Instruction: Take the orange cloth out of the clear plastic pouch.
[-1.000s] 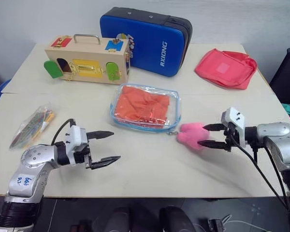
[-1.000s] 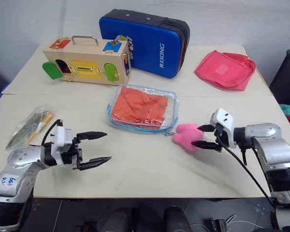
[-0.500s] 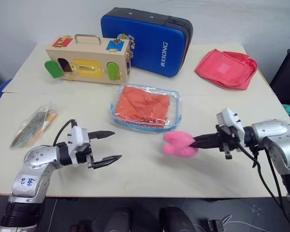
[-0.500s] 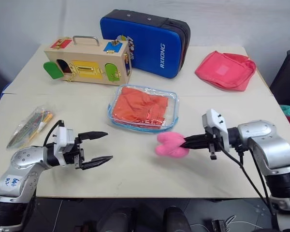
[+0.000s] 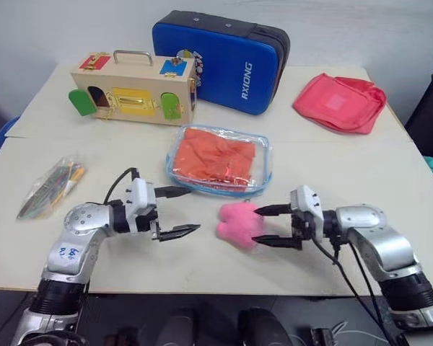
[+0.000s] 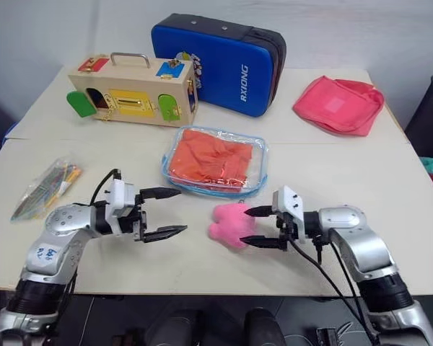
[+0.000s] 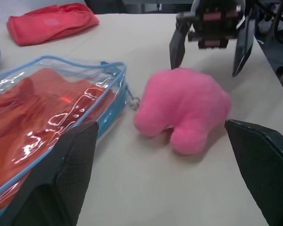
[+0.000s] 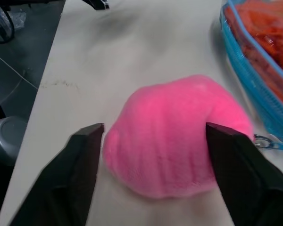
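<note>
A: Step? Cloth out yet?
B: No. The orange cloth (image 5: 218, 154) is inside the clear plastic pouch (image 5: 263, 167), mid-table, looks zipped.
A: Grippers?
B: Both spread, empty. The right gripper (image 5: 268, 225) sits at the pink plush toy (image 5: 237, 223), not pinching. The left gripper (image 5: 177, 212) is near the pouch's front edge.
A: Next?
B: Prob. get at the zipper pull (image 7: 133, 100), brace pouch w/ other hand.

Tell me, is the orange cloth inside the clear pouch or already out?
Inside. The orange cloth lies flat behind the clear plastic pouch wall, within its blue edging.
</note>
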Motion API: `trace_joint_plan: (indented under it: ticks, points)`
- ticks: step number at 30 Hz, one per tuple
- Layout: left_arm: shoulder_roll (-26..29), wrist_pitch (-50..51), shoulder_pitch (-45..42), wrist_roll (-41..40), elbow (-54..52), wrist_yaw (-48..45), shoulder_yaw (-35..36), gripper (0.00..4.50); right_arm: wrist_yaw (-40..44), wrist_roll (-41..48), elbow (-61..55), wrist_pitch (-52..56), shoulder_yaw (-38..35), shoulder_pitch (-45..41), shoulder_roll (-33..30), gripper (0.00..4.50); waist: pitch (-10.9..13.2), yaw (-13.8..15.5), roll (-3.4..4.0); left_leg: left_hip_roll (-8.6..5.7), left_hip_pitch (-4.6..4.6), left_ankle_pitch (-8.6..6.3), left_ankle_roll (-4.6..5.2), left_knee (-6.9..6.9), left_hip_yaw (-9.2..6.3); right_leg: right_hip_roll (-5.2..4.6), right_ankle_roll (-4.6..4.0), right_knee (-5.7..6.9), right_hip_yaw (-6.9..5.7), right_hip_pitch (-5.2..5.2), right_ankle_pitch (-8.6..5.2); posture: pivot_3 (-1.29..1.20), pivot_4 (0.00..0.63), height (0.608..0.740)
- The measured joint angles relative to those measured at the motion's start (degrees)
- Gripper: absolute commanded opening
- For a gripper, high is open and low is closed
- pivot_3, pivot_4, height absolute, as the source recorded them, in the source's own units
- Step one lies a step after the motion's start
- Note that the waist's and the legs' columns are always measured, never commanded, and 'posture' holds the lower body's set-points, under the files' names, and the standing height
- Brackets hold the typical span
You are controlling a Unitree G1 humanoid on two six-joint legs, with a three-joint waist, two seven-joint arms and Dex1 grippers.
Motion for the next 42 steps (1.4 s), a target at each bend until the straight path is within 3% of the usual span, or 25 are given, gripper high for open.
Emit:
trace_joint_plan:
  ticks: [5, 8, 11, 15, 21, 25, 28, 39, 42]
  points:
    - [-6.8, -0.7, -6.5, 4.9, 5.2, -0.1, -8.0, 4.5, 2.4, 4.8, -0.1, 0.4, -10.8, 4.5, -5.9, 4.45, 0.0, 0.8, -0.01, -0.04, 0.01, -0.01, 0.05, 0.15, 0.01, 0.01, 0.09, -0.03, -0.02, 0.1, 0.05, 0.0, 0.15, 0.74]
    - [-11.4, -0.9, -9.0, 8.4, 8.6, 1.4, -12.5, 4.5, 2.2, 2.8, 6.1, -9.6, -15.6, 2.7, -5.8, 4.45, 0.0, 0.7, -0.03, -0.04, 0.02, -0.04, 0.1, 0.26, 0.07, 0.04, 0.14, -0.01, 0.06, 0.12, 0.08, 0.0, 0.15, 0.74]
    - [-14.8, -1.0, -11.1, 12.0, 12.1, 4.1, -15.4, 4.5, 1.9, -2.6, 16.5, -21.4, -15.9, -0.5, -4.9, 4.45, 0.0, 0.1, -0.04, -0.02, 0.03, -0.02, 0.09, 0.25, 0.09, 0.08, 0.15, 0.03, 0.06, 0.09, 0.08, 0.0, 0.15, 0.74]
    - [-15.4, -2.2, -11.6, 15.4, 14.6, 6.3, -16.7, 3.61, 2.9, -9.7, 28.5, -32.9, -11.2, -5.2, -4.3, 4.5, 0.0, -0.4, -0.03, 0.05, 0.06, -0.01, 0.07, 0.25, 0.18, 0.14, 0.14, 0.09, 0.14, 0.03, 0.08, 0.0, 0.15, 0.74]
    - [-14.9, -2.3, -10.9, 16.3, 14.1, 7.3, -16.2, 1.92, 1.5, -21.4, 45.6, -41.0, 0.3, -25.6, 3.0, 4.5, 0.0, -1.5, 0.04, 0.04, 0.08, 0.02, 0.04, 0.4, 0.11, 0.1, 0.14, 0.27, 0.13, 0.04, 0.07, 0.0, 0.15, 0.74]
    - [-14.7, -2.0, -10.4, 16.3, 13.2, 7.7, -16.0, 0.79, -0.7, -27.3, 54.1, -43.3, 6.0, -33.7, 8.2, 4.5, 0.0, -1.1, 0.05, 0.05, -0.03, 0.03, 0.03, 0.4, 0.0, 0.07, 0.14, 0.36, 0.01, 0.03, 0.07, 0.0, 0.15, 0.74]
    - [-14.5, -1.1, -9.9, 16.2, 12.0, 8.2, -15.8, 0.16, -1.4, -30.9, 59.5, -44.8, 8.9, -36.1, 9.1, 3.92, 0.0, -0.3, 0.05, -0.01, -0.16, 0.01, 0.06, 0.49, 0.01, 0.0, 0.14, 0.34, -0.01, 0.0, 0.08, 0.0, 0.15, 0.74]
    - [-12.3, 1.1, -5.7, 14.9, 7.6, 9.8, -12.7, 0.11, -1.2, -32.7, 64.6, -48.9, 10.5, -38.2, 10.5, 0.21, 0.0, -1.6, 0.06, 0.04, -0.12, 0.02, 0.03, 0.45, 0.01, 0.05, 0.14, 0.4, 0.0, -0.05, 0.07, 0.0, 0.15, 0.74]
    - [-11.5, 1.0, -5.0, 14.5, 7.2, 9.7, -12.2, 0.11, -1.7, -32.5, 65.3, -49.5, 10.4, -38.2, 10.5, 0.07, 0.0, -1.7, 0.06, 0.05, -0.09, 0.03, 0.02, 0.43, 0.02, 0.07, 0.14, 0.39, 0.0, -0.05, 0.07, 0.0, 0.15, 0.74]
